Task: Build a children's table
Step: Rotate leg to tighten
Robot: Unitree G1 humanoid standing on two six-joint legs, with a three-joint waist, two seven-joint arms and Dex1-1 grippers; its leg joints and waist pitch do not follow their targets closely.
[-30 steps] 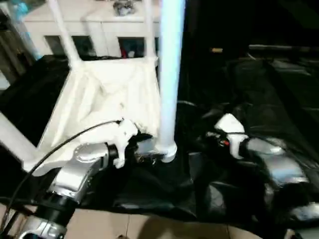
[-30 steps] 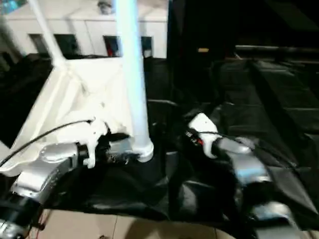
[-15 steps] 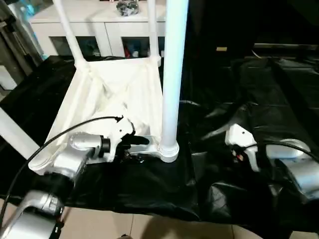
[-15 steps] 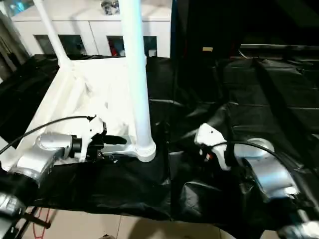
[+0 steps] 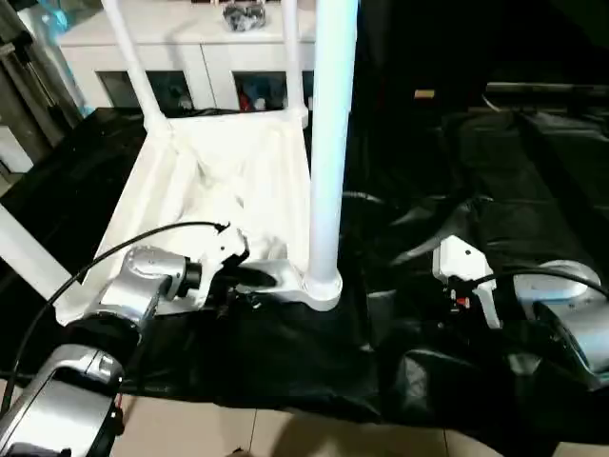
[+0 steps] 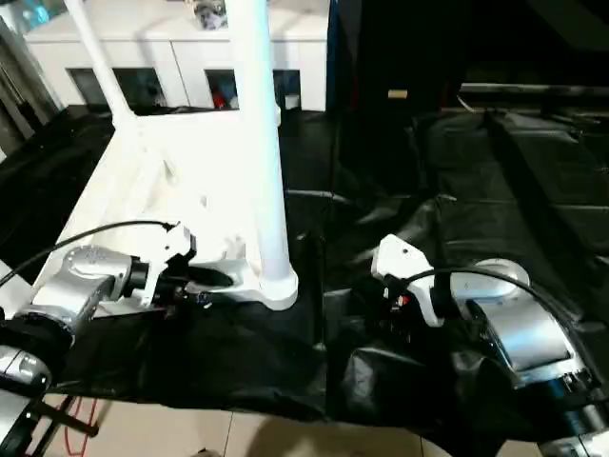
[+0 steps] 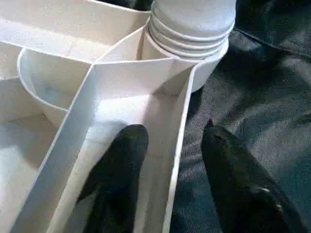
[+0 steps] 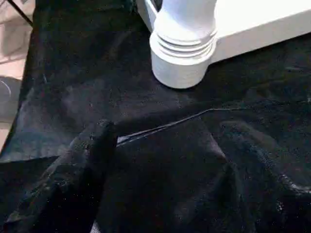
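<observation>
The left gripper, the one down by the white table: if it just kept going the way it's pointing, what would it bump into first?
Probably the corner socket where the near leg stands. The left gripper straddles the tabletop's edge wall, one finger inside, and points along it toward that socket, though depth is hard to judge.

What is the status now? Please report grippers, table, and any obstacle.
Left gripper straddles tabletop rim beside near leg, one finger each side. Right gripper open, holding nothing, over black sheet. Four legs standing in their sockets. Nothing in the way.

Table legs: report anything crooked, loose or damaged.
Nothing stands out. The near leg stands upright in its corner socket, the far legs also stand seated, and the upside-down tabletop looks intact.
</observation>
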